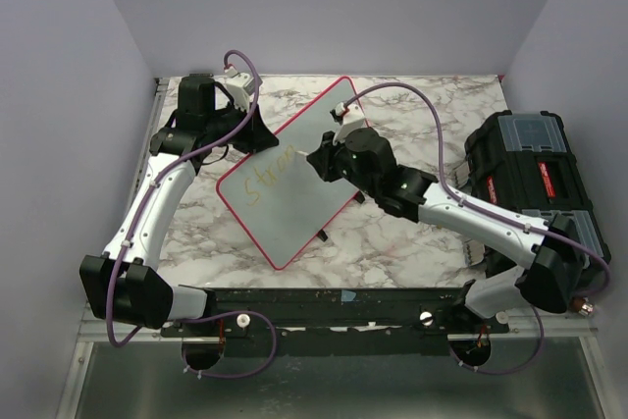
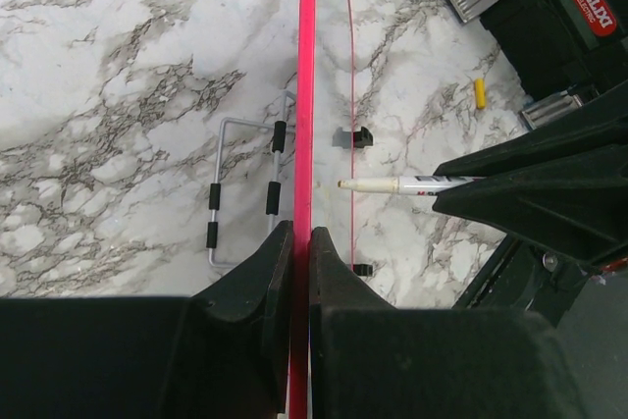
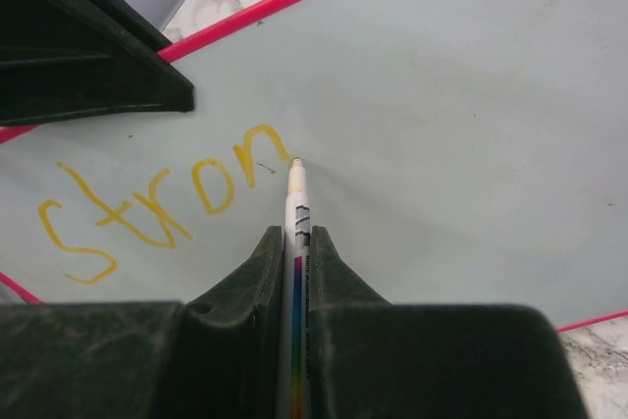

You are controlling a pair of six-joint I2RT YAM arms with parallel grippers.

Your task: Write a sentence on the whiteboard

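Up close, the left gripper (image 2: 301, 242) is pinched shut on the red rim of the big whiteboard (image 3: 442, 125) and holds it up. A hard push could make the board slip or tip. The right gripper (image 3: 297, 242) squeezes the pen (image 3: 295, 205) tight, but it could slide and smudge. The yellow sentence (image 3: 157, 208) reads only "Stron" and lies just left of the pen's tip, which touches the last letter.

The top camera looks down from high behind the near edge, taking in the whole table (image 1: 412, 242). The left wrist camera sights close along the board's (image 2: 305, 95) rim. The right wrist camera faces its surface, close. Both wrist views share the marker (image 2: 402, 183).
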